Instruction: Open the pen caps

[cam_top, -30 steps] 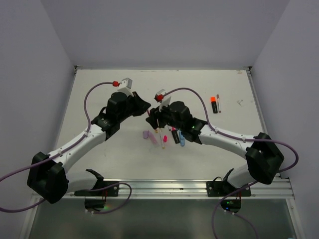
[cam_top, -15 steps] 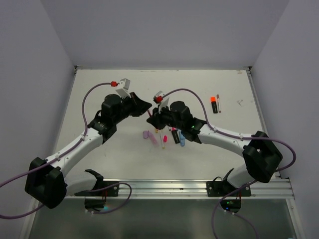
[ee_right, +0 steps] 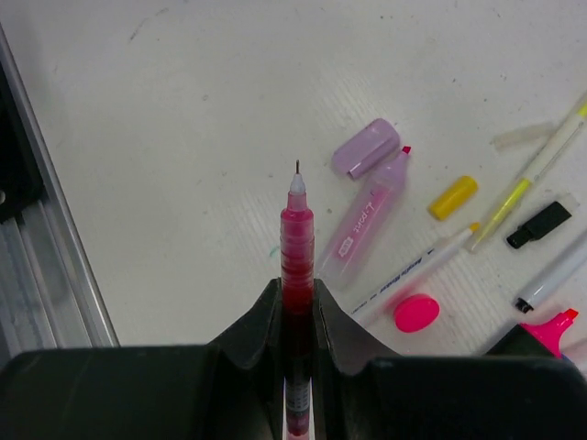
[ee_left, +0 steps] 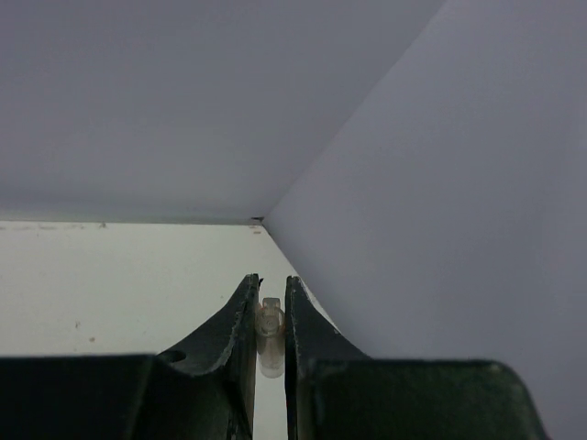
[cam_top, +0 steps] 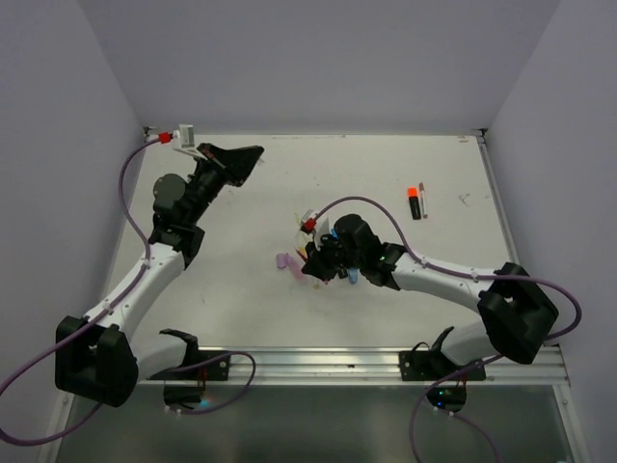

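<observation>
Just by the loose lilac cap [ee_right: 365,147], the right claw [ee_right: 295,286] is closed on the uncapped red pen [ee_right: 295,229], its long axis running straight out, tip forward over the tabletop [ee_right: 165,137], while the left claw [ee_left: 271,286], close beside it a second ago, now pinches a clear cap [ee_left: 270,330] toward the far left.

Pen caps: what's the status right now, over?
Left gripper shut on clear cap, up high, left of centre. Right gripper shut on red pen, tip bare. Lilac cap already off; nothing blocking.
</observation>
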Controlling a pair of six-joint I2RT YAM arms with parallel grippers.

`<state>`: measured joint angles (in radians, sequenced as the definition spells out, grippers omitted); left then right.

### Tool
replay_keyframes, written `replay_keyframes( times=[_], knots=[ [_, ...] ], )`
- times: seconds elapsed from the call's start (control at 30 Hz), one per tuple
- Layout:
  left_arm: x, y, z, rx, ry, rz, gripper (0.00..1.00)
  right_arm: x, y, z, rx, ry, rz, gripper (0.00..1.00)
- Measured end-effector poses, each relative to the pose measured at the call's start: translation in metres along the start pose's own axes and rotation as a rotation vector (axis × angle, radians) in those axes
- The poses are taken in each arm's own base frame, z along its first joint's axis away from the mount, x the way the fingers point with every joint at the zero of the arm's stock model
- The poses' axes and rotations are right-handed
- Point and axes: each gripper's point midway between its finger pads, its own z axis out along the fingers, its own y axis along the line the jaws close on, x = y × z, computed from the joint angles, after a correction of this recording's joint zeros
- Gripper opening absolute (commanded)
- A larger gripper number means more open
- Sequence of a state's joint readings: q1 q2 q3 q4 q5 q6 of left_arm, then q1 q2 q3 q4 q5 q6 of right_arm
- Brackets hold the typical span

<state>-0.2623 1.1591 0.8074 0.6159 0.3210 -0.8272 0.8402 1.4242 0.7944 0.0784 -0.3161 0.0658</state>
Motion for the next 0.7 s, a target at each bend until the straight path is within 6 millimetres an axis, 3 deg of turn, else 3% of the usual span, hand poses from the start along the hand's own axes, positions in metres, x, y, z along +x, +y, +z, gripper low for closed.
replay_keyframes(
  times=[0.17,0.3,0.37,0.47,0.63,0.7],
  knots=[
    [-0.019,-0.012,0.012,0.032,-0.034,0.013,0.0,0.014,-0.02,-0.012,0.103,0.042,0.032,0.0],
    [0.002,0.006,0.02,-0.017,0.038,-0.014,0.0,0.011,-0.07,-0.032,0.296,0.019,0.139,0.0],
    [0.029,0.021,0.025,-0.064,0.117,-0.04,0.0,0.017,-0.102,-0.046,0.405,0.019,0.226,0.0],
    [0.088,0.038,0.033,-0.123,0.275,-0.08,0.0,0.027,-0.145,-0.063,0.555,0.039,0.342,0.0],
    [0.193,0.058,0.04,-0.204,0.549,-0.122,0.03,0.032,-0.179,-0.062,0.648,0.074,0.447,0.0],
    [0.224,0.068,0.039,-0.239,0.628,-0.129,0.04,0.032,-0.189,-0.057,0.662,0.083,0.474,0.0]
  ],
)
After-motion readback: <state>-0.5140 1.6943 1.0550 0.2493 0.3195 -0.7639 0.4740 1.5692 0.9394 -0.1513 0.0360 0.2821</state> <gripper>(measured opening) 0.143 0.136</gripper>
